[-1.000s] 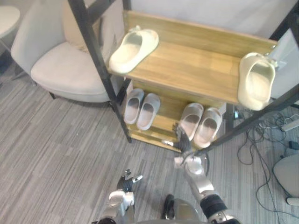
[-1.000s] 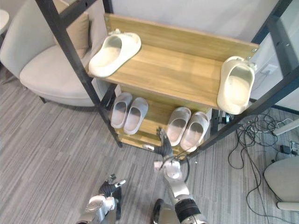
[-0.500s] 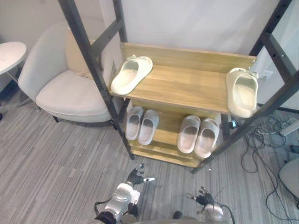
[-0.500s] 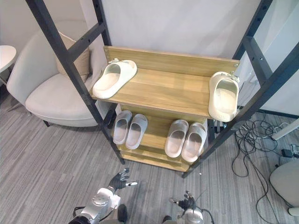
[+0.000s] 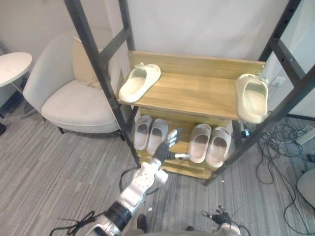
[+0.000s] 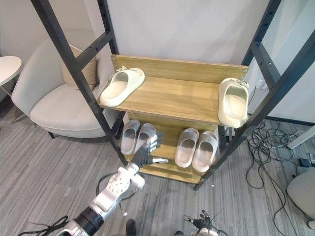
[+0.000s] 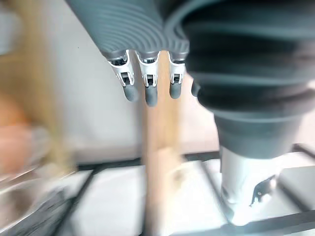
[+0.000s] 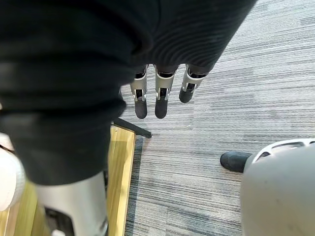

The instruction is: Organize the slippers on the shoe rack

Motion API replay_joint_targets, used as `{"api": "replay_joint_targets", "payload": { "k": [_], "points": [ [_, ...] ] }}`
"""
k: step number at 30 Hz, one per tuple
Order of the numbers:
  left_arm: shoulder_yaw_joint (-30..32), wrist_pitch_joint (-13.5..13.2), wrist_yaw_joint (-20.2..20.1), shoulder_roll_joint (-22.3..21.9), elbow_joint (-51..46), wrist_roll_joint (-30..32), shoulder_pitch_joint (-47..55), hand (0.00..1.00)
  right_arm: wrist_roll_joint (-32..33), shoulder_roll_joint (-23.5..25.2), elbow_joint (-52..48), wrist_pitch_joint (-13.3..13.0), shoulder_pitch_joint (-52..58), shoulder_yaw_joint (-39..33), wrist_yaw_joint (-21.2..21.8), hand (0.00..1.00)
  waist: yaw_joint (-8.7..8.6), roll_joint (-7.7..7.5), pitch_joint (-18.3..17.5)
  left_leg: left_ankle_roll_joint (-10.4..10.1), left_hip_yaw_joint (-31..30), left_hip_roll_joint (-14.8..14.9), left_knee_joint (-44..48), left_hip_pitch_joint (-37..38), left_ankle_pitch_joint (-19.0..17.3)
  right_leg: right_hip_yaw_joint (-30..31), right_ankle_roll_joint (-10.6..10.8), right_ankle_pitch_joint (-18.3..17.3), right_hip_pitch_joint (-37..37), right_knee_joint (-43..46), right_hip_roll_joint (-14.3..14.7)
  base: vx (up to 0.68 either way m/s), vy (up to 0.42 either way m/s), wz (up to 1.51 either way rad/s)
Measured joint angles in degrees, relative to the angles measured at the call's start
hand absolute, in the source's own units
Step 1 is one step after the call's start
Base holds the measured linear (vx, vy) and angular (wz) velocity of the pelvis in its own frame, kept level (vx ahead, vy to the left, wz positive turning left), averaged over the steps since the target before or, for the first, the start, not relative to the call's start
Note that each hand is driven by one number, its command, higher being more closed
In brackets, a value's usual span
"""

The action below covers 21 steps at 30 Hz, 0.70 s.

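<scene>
It looked like a lounge corner set up in an office or lab. Grey striped carpet [image 5: 49, 167] ran under a pale upholstered armchair [image 5: 74, 101] with a cushion [image 5: 82, 66] and a round white side table [image 5: 12, 66]. Loose cables [image 5: 278, 142] lay tangled beside a wooden, black-framed shoe rack [image 5: 197, 93].

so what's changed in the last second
The right hand, which was reaching to the right grey pair on the lower shelf, has dropped back low. The left hand has risen, open, in front of the left grey pair. Nothing was grasped. Both pairs and the top shelf's left cream slipper and right cream slipper lie as before.
</scene>
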Motion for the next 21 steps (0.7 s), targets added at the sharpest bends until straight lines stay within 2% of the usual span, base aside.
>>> {"api": "replay_joint_targets", "payload": {
  "k": [5,11,16,21],
  "points": [
    [5.65,-0.06,4.38,2.15,-0.49,0.76,-6.53,0.0,-0.02,-0.32,0.0,0.0,0.08,0.04,1.1,0.0,-0.91,-0.22,0.01,0.02,0.16,-0.01,-0.02,0.72,-0.14,0.13,-0.19,1.22,1.74,-2.1,0.29,0.0,0.002,-0.02],
    [10.45,0.0,7.37,5.17,2.33,4.65,-11.2,0.0,-0.06,-1.19,0.01,0.09,0.5,-0.03,2.15,0.0,-1.29,-0.42,0.03,-0.19,1.81,0.41,-0.05,0.82,-0.76,1.6,-0.33,2.13,1.53,-3.62,0.71,-0.02,0.015,-0.16],
    [15.52,0.48,9.54,12.02,12.8,5.8,-18.37,0.0,-0.07,-1.54,-0.06,0.75,0.45,-0.15,2.5,0.0,-1.66,-0.75,0.14,-0.48,4.11,0.93,-0.04,0.43,-1.37,3.75,-0.58,2.96,0.25,-4.71,1.12,0.0,0.014,-0.25],
    [16.72,1.61,10.59,17.56,19.83,5.87,-24.42,0.0,-0.04,-1.45,-0.05,0.89,0.6,-2.3,3.4,0.0,-2.0,-1.13,0.44,-0.5,5.15,1.04,-0.01,-0.61,-1.6,5.28,-0.54,3.22,-1.46,-4.63,1.27,0.04,0.001,-0.12]
  ]
}}
